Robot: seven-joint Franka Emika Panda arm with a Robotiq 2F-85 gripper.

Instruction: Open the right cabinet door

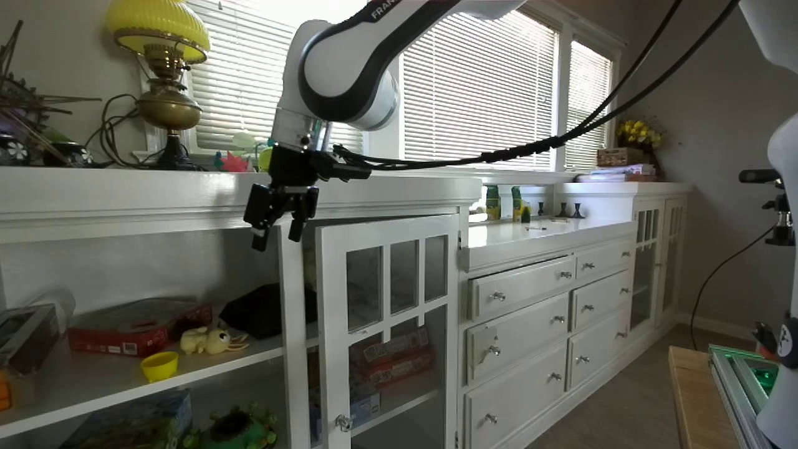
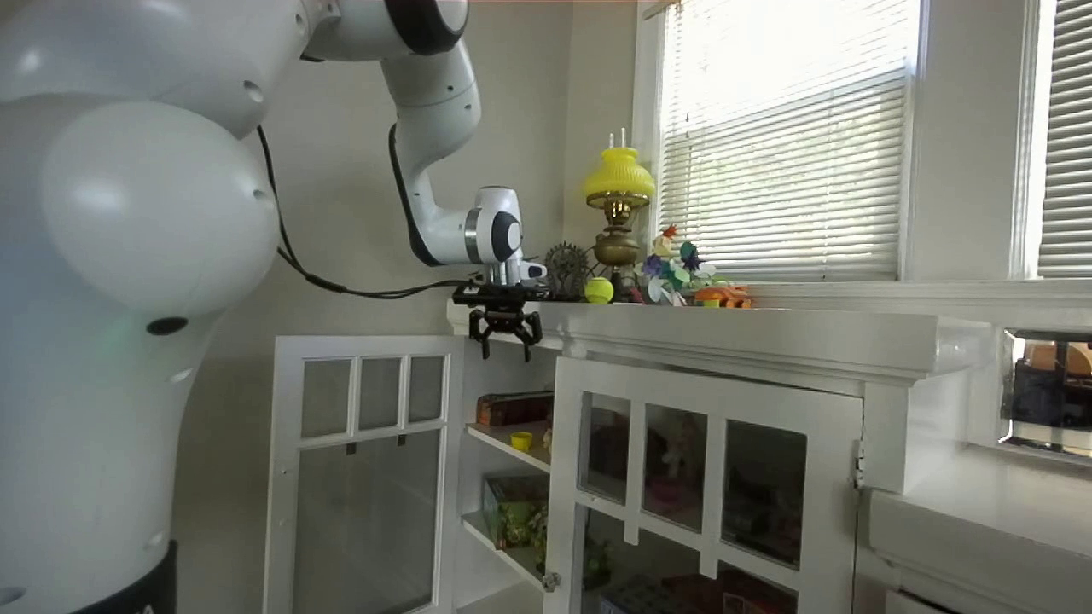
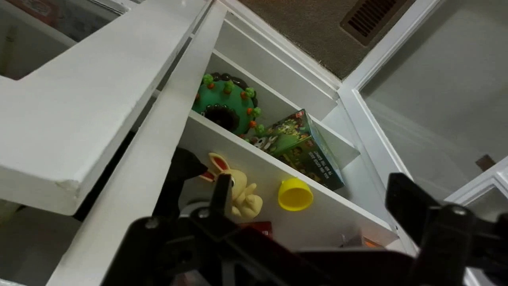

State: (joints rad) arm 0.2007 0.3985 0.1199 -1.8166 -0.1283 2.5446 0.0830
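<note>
A long white built-in cabinet (image 1: 399,190) runs beneath windows with venetian blinds (image 1: 480,93), and the white Franka arm (image 2: 136,196) reaches to its near section. There, in both exterior views, the right cabinet door (image 1: 333,337), white-framed with small panes above long ones, stands slightly ajar: its hinged side is next to the drawers (image 1: 520,337), its free edge out from the centre post (image 1: 293,349). The adjoining glazed door (image 2: 367,435) is swung wide. A brass oil lamp (image 1: 168,112) with a yellow shade stands on the cabinet top. The gripper (image 2: 507,350) points down near the right door's upper free corner, apart from it, its fingers spread well apart and holding nothing. In the exposed compartment, a green printed box (image 3: 305,151) stands beside a green toy (image 3: 222,97) dotted with carrots; one shelf up are a cream rabbit figure (image 3: 240,190) and a yellow cup (image 3: 295,194). A tennis ball (image 2: 599,290) rests near the lamp, and a small knob (image 1: 343,423) sits on the right door's free-side stile.
</note>
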